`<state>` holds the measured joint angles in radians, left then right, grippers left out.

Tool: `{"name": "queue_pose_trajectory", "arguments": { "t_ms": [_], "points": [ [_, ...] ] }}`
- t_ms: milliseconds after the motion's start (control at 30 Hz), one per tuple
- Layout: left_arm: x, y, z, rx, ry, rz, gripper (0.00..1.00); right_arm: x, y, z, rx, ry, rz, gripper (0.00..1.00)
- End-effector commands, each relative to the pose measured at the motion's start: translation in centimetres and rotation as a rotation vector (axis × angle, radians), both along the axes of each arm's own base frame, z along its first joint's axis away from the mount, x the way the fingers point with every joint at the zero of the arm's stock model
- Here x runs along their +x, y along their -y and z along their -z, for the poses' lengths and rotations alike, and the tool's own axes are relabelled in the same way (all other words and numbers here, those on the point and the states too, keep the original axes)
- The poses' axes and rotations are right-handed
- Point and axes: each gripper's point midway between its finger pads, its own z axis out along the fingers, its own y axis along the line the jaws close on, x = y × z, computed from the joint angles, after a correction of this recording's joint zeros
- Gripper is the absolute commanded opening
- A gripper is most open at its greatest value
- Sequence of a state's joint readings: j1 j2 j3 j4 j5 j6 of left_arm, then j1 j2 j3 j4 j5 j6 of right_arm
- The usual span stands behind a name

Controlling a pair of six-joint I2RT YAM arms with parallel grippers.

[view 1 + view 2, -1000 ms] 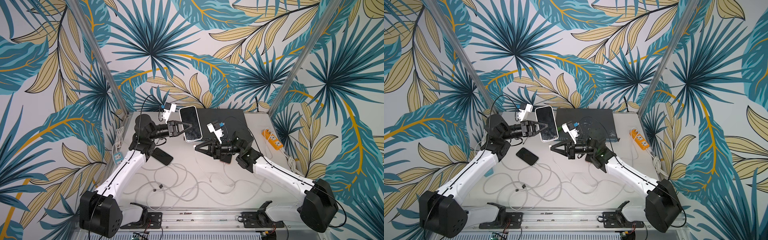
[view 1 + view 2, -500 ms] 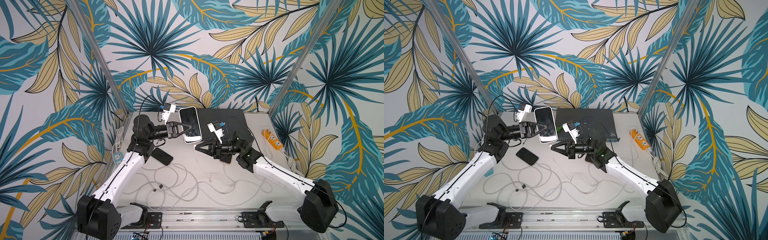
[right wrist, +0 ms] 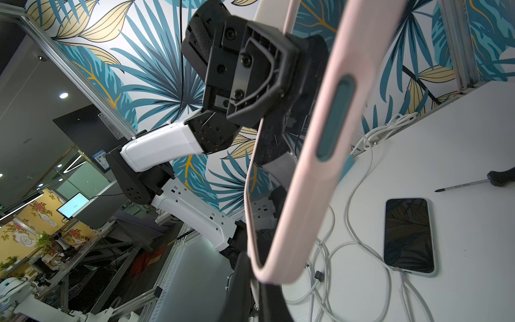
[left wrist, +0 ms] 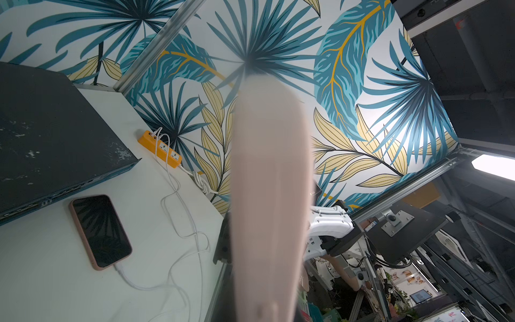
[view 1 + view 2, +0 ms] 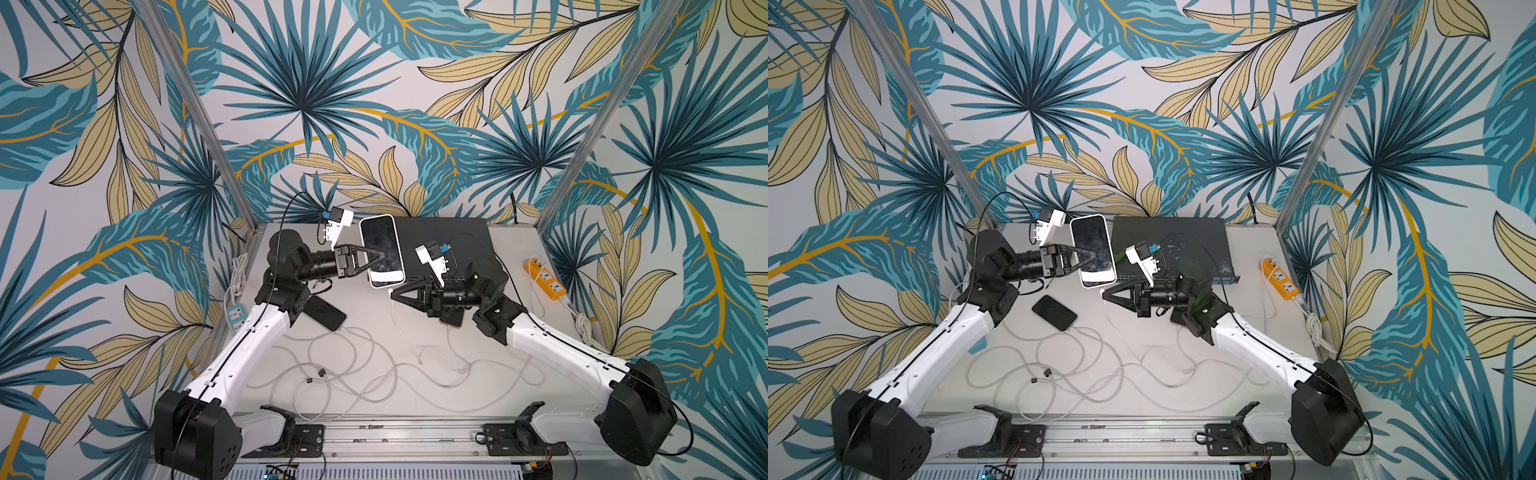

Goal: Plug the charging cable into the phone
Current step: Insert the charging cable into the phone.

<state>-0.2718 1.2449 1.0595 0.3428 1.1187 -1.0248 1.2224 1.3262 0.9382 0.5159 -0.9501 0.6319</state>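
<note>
raised phone (image 5: 383, 237) before the box (image 5: 457, 232); second phone (image 5: 326, 311) left, power strip (image 5: 545, 279) right.

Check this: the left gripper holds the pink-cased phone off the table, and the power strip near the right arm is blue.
One thing is wrong: the power strip is orange, not blue, as both top views show. The rest stands: the left gripper holds the pink-cased phone off the table.

My counter (image 5: 365, 304) carries a black box (image 5: 449, 232), an orange power strip (image 5: 545, 279), a dark phone (image 5: 325, 312) and white cables (image 4: 125, 276).
</note>
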Motion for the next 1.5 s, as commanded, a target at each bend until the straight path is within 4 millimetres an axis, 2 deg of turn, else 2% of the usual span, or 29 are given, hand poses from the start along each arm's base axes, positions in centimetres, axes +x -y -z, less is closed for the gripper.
{"name": "queue_pose_trajectory", "arguments": {
  "t_ms": [0, 333, 900, 1100, 1467],
  "points": [
    [-1.5, 0.2, -2.0, -0.021, 0.102, 0.019, 0.00, 0.9, -0.5, -0.1, 0.020, 0.002, 0.039, 0.00],
    [-2.2, 0.4, -0.6, -0.013, 0.095, 0.032, 0.00, 2.2, -0.4, -0.6, 0.048, -0.035, 0.089, 0.00],
    [-4.0, 0.9, 0.9, 0.030, 0.099, 0.094, 0.00, 2.8, -0.8, -2.4, 0.094, -0.071, 0.069, 0.00],
    [-4.1, 1.1, 1.8, 0.036, 0.084, 0.094, 0.00, 3.1, -1.0, -3.5, 0.128, -0.084, 0.072, 0.00],
    [-4.3, 1.5, 2.4, 0.038, 0.079, 0.103, 0.00, 4.3, -1.4, -4.0, 0.152, -0.097, 0.105, 0.00]
  ]
}}
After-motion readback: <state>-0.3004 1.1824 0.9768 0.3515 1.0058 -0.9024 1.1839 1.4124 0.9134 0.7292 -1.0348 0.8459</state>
